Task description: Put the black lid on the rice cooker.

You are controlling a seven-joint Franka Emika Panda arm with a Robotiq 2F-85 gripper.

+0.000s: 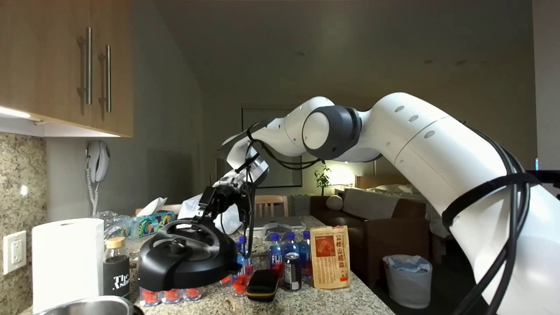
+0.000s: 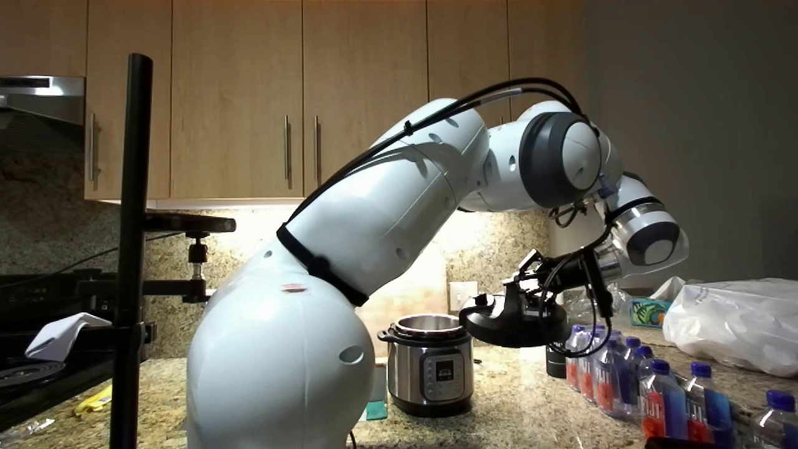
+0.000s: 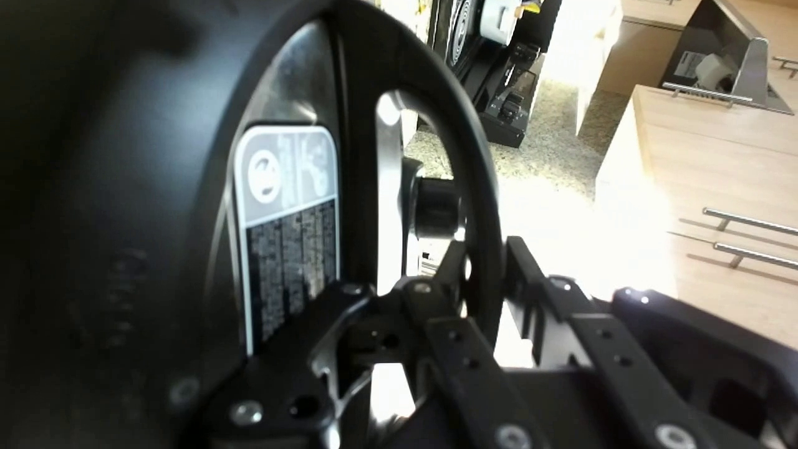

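Above the granite counter [image 2: 530, 405], the gripper [image 3: 485, 262] is holding the black lid [image 1: 188, 258] in the air, and the lid is hanging slightly tilted. In the wrist view, the fingers [image 3: 523, 268] are clasping the arched handle [image 3: 479, 168] of the lid, one finger standing on either side of the bar, while a grey label [image 3: 290, 212] is showing on the lid's face next to the handle. In an exterior view, the small knob [image 1: 178, 246] is appearing on the upper side of the lid. The rice cooker [image 2: 408, 380] is standing upright and open-topped on the counter, its front display [image 2: 444, 370] showing characters too small to read; the lid is hanging to one side of it, apart from its mouth. The white arm [image 2: 374, 218] is forming a high arch over the counter. In both exterior views, blue-capped bottles [image 2: 664, 402] are standing near the lid. Beside them, a drink can [image 1: 292, 272] and a printed packet [image 1: 330, 258] are standing upright, and a black case [image 1: 262, 283] is lying next to the can. Close to the cooker, a paper towel roll [image 1: 68, 264] and a flask [image 1: 116, 275] are standing side by side. Farther along the counter, a tissue box [image 1: 155, 224] and a white plastic bag [image 2: 735, 330] are resting. Wooden cupboards [image 2: 237, 100] are hanging overhead, and a phone [image 1: 99, 161] is hanging on the wall [image 1: 166, 109].
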